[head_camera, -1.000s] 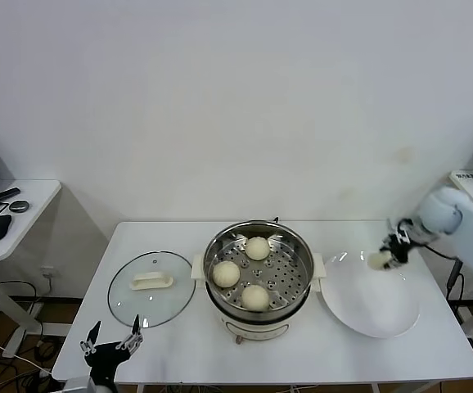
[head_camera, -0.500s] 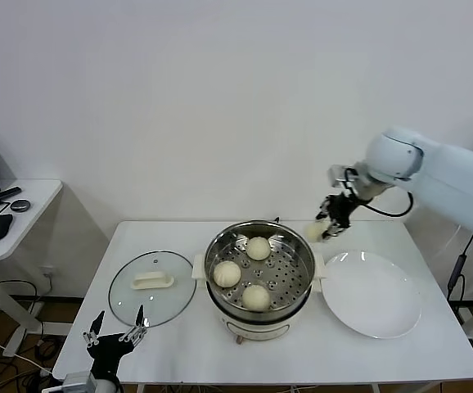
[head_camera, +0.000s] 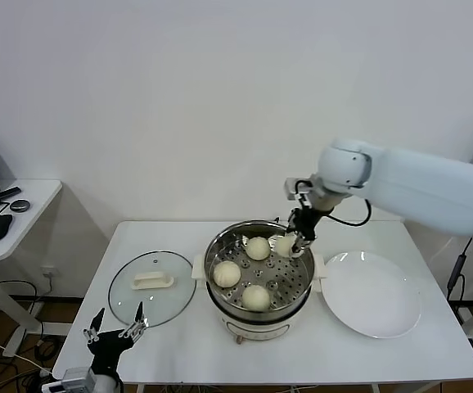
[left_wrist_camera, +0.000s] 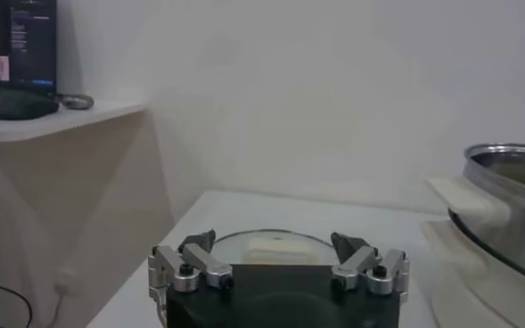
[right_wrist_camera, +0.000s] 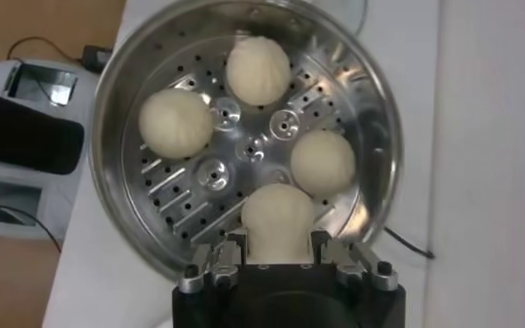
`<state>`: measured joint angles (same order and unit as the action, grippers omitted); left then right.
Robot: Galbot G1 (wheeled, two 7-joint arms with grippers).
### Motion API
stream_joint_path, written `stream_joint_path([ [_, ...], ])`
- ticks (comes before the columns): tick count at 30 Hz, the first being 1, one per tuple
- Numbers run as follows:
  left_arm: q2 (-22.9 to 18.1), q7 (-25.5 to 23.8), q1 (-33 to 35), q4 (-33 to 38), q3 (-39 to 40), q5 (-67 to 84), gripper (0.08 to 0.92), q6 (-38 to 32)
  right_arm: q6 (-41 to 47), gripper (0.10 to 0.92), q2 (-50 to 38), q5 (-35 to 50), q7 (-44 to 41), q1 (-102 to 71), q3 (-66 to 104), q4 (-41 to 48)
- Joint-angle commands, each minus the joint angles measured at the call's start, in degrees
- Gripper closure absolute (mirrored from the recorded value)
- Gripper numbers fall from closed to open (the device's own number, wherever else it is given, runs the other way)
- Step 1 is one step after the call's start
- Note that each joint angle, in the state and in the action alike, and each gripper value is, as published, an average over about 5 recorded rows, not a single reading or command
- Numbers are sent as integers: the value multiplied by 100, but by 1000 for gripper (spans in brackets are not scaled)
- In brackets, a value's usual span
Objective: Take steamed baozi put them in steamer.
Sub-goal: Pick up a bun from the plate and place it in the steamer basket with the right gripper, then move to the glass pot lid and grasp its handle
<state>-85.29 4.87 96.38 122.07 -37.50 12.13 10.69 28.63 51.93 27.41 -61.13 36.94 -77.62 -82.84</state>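
1. The fourth steamed baozi is held between the closed-in jaws of the right gripper, above the far right part of the steamer, inside its rim line; in the right wrist view the same bun is seen clamped at its sides by the gripper
2. Three more baozi are seen resting apart on the perforated tray: one at the far side, one at the left and one at the near side; free tray is left below the held bun
3. The white plate, to the right of the steamer, is shown with no bun on it
4. The left gripper is parked low, at the near left corner of the table, with its fingers spread wide and nothing between them; the glass lid lies flat between it and the steamer
5. The bun is judged light, soft and easily dented, with a smooth skin that may be faintly tacky; it is best taken across its widest part at both sides, with only slight pressure, so that no crease is left
6. A low release is advised, since a round bun may roll against its neighbours, and its surface may cling to a finger pad as the jaws are parted
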Motion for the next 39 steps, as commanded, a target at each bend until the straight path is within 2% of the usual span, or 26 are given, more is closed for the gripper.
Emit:
stream_joint_path([
  [1,-4,3,-32,-51,24,16,177,4,217,575,393,-151,385,-461,-189,193],
  [16,-39,-2,-73,-125,43,9,177,5,296,475,380,-195,580,-737,-76,178],
  [19,-44,-2,-70,-113,43,3,177,6,301,424,299,-175,580,-685,-50,111],
  [26,-81,-16,-62,-53,48,-22,177,-24,216,236,-181,-204,475,-550,398,-174],
  [28,-98,-40,-53,-38,39,-25,177,-96,151,215,-408,-166,566,-648,869,-234],
  [31,-139,-99,-76,-79,23,-47,177,-252,-126,204,-799,244,1063,-1048,1998,-247],
  [36,-259,-190,-116,-98,22,-186,177,-393,-871,203,-1342,1250,2910,-2225,4141,-157],
  [39,-306,-185,-101,-4,26,-171,177,-479,-971,203,-1413,1440,3848,-3605,6107,-267],
])
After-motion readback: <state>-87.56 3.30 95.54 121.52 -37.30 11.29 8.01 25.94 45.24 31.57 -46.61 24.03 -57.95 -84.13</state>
